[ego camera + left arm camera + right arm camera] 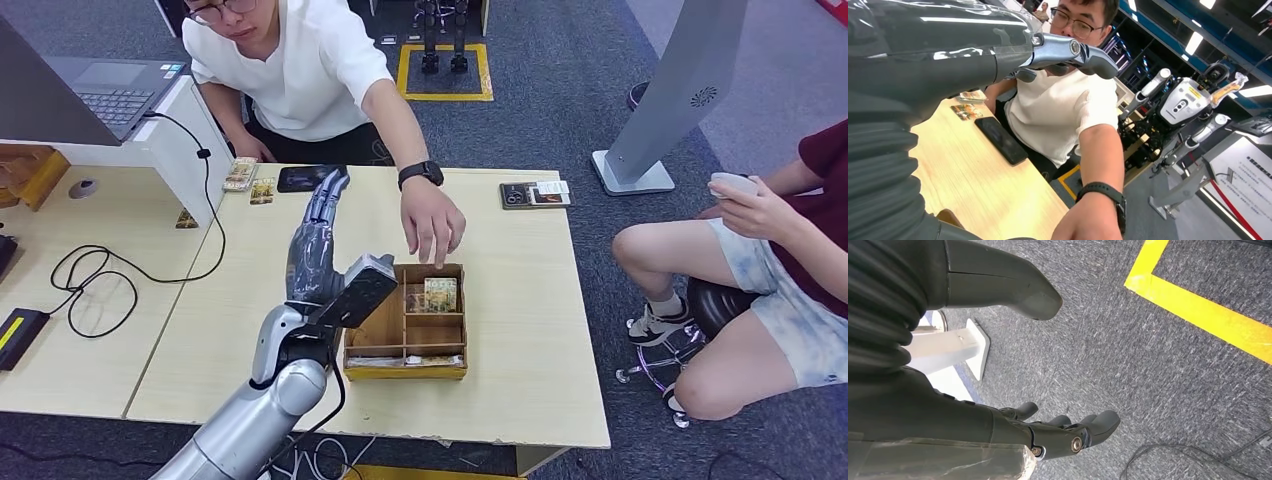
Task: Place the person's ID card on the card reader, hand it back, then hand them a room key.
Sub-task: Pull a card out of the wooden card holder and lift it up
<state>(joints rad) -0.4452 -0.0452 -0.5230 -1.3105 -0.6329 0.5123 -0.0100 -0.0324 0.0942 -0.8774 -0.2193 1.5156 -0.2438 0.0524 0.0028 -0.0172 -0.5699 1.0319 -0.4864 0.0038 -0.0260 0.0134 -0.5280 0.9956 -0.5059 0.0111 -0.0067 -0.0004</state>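
We saw the robot's left hand (pixel 318 235) stretched forward above the pale wooden desk (pixel 520 330), its dark fingers (pixel 330 190) straight and apart, grasping nothing, their tips over the flat black rectangular smartphone lying near the desk's far edge. In the left wrist view that same black slab (pixel 1000 140) lay flat on the wood with small picture cards (pixel 968 111) just beyond it. A person in a white T-shirt (pixel 300 70) reached a hand (pixel 432 225) with a black wristwatch down to the far rim of the shallow wooden compartment box (pixel 405 370), just above an upright patterned card (pixel 440 294) standing in its far right compartment. We could not tell whether that card was the room key. The right hand (pixel 1063 432) hung over grey carpet (pixel 1148 365), fingers loosely extended and released, empty.
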